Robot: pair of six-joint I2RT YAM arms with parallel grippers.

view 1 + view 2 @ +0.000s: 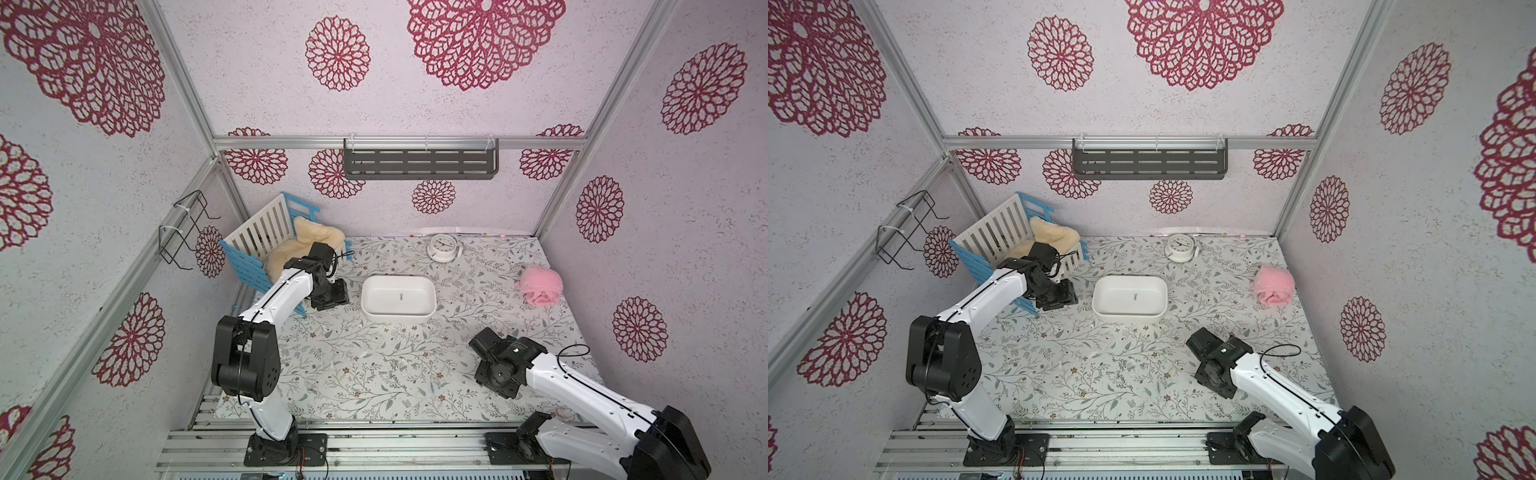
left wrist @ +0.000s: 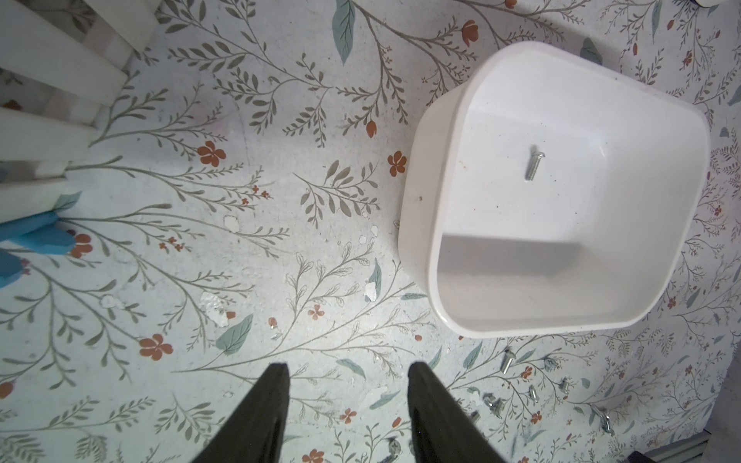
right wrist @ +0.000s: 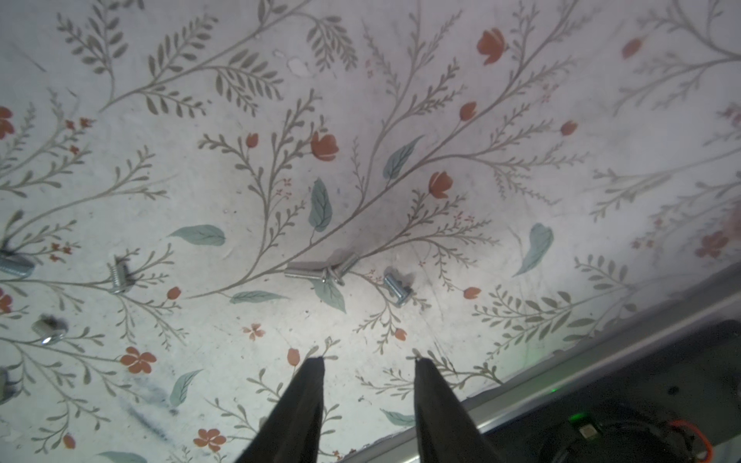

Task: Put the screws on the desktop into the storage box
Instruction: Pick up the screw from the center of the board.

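Note:
The white storage box (image 1: 376,308) stands mid-desktop (image 1: 457,324) with one screw (image 1: 400,296) lying inside, also seen in the left wrist view as a screw (image 2: 533,166) on the box (image 2: 501,280) floor. Several loose screws (image 1: 398,368) lie scattered on the desktop nearer the front. My left gripper (image 2: 349,366) hovers just left of the box, open and empty. My right gripper (image 3: 369,359) hangs low at the front right, open with nothing between its fingers; a crossed pair of screws (image 3: 312,271) and a single screw (image 3: 397,286) lie just beyond its tips.
A blue-and-white slatted crate (image 1: 257,232) with cream fleece stands at the back left, close behind my left arm. A white alarm clock (image 1: 444,247) sits at the back and a pink fluffy bundle (image 1: 539,286) at the right. An aluminium rail (image 1: 374,436) runs along the front edge.

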